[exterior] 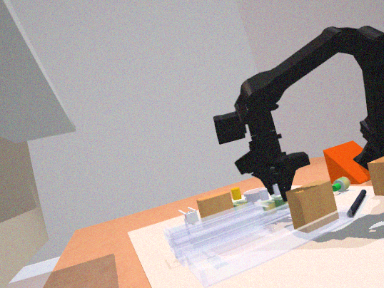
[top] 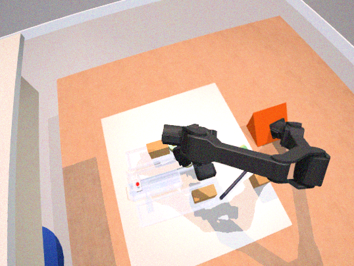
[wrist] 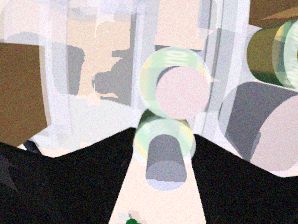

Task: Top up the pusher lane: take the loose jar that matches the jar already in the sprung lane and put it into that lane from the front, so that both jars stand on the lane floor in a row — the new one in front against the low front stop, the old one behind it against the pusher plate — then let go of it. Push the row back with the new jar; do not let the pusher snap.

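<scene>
Gripper (wrist: pixel 164 163) pinches a pale green jar (wrist: pixel 164 141) at the front mouth of the clear lane (wrist: pixel 220 43), mid-worktop; a matching jar (wrist: pixel 177 86) stands just behind it, the two apparently touching

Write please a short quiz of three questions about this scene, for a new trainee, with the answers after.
1. True or false: the gripper is shut on a jar.
2. In the wrist view, what stands just ahead of the held jar?
A. an orange wedge
B. a second pale green jar
C. a dark pen
3. Fill in: in the top view, the pen lies on the white ____.

Key:
1. True. The fingers stand on both sides of the jar.
2. B. The second jar stands between the clear lane walls.
3. Mat.
</scene>
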Available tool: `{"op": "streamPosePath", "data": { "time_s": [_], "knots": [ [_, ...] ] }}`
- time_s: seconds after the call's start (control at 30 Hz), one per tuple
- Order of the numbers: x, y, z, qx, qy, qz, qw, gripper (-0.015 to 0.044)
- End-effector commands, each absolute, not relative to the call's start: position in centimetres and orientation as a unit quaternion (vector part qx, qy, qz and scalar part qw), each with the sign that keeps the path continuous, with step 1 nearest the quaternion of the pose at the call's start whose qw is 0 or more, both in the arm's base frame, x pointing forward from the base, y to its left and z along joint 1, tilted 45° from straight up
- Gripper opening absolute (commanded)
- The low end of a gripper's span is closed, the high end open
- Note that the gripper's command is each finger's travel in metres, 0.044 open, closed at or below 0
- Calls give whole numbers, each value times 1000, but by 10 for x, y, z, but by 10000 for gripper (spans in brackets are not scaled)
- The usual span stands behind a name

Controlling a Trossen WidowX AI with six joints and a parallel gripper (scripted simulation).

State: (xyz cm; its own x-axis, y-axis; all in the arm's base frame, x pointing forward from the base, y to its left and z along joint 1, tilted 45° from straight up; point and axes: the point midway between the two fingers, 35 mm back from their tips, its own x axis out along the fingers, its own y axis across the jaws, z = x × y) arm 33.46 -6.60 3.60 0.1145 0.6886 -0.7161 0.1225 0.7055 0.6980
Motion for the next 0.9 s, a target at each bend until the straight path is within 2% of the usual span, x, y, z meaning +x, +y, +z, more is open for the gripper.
{"op": "streamPosePath", "data": {
  "time_s": [0.0,0.87],
  "knots": [
    [337,-64,37,321,626,214,677,0],
    [331,-65,36,321,626,214,677,0]
  ]
}}
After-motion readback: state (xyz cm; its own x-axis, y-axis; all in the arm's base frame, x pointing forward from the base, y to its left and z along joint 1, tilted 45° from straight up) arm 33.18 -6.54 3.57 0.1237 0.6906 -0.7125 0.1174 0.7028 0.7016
